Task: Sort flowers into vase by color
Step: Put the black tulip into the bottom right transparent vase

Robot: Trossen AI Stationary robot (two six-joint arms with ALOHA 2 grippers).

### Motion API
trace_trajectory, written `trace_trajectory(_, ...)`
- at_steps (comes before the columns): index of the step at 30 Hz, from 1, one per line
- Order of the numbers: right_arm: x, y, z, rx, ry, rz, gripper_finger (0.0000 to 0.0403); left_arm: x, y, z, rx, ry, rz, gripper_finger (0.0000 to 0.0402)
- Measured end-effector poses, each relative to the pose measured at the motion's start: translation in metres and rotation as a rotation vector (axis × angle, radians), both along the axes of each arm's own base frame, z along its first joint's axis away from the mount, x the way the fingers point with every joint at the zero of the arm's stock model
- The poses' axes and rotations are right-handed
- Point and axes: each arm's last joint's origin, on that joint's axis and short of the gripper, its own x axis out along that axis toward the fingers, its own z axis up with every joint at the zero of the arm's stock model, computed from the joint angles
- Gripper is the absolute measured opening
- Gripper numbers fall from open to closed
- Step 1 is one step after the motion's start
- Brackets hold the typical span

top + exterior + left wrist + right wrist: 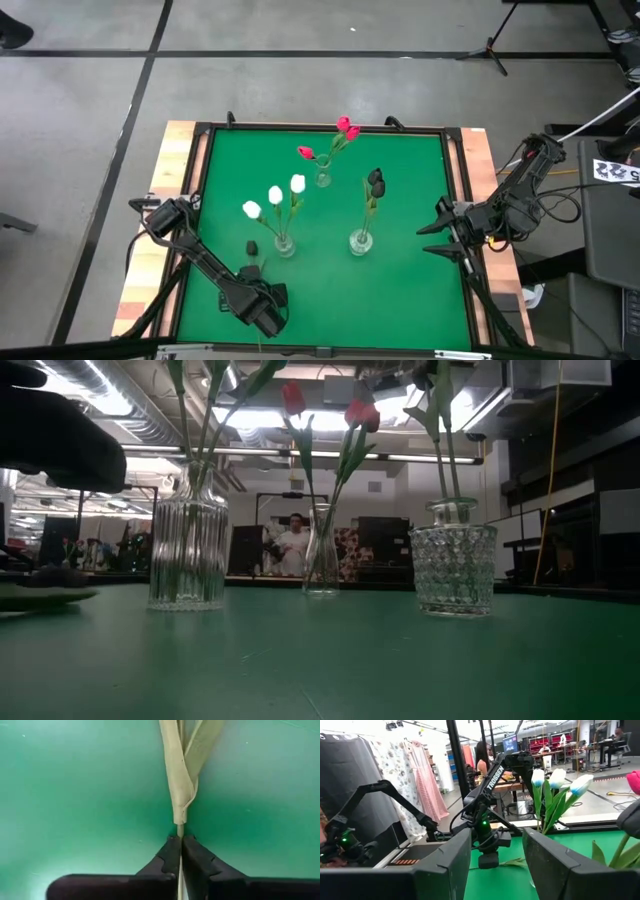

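Note:
Three glass vases stand on the green mat. One (284, 243) holds three white tulips (274, 196). Another (322, 179) holds three red-pink tulips (345, 128). The third (361, 241) holds two near-black tulips (375, 182). One more near-black tulip (252, 248) lies near the white vase, its stem running toward the near edge into my left gripper (263, 288), which is shut on it. My right gripper (432, 240) is open at the mat's right edge, touching nothing. My left gripper pinches the tulip's thin stem (180, 831) between its two fingers (167, 857), just below the pale leaves (182, 775), about midway along the tulip. It comes from the table's left side, fingers lying along the stem. The flower points away toward the far edge, low over the mat.
The mat's raised black frame (200, 180) runs around it, with wooden table edges (168, 170) outside. The ribbed vase (188, 550), slim vase (321, 560) and studded vase (453, 568) stand in mid-table. Open mat (400, 290) lies near the front right.

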Motion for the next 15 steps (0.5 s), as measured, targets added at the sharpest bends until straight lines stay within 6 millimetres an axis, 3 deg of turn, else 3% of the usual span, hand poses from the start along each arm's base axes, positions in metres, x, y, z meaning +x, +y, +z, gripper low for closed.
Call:
trace_trajectory(9, 0.0000, -0.0001, 0.0001, 0.002, 0.000, -0.001, 0.0177, -0.0003, -0.0007, -0.0004, 0.028, -0.029, -0.042, 0.0055)
trace_trajectory(15, 0.0000, -0.0001, 0.0000, -0.008, -0.002, -0.003, 0.0177, -0.0003, -0.0005, -0.0005, 0.029, -0.030, -0.042, 0.0055)
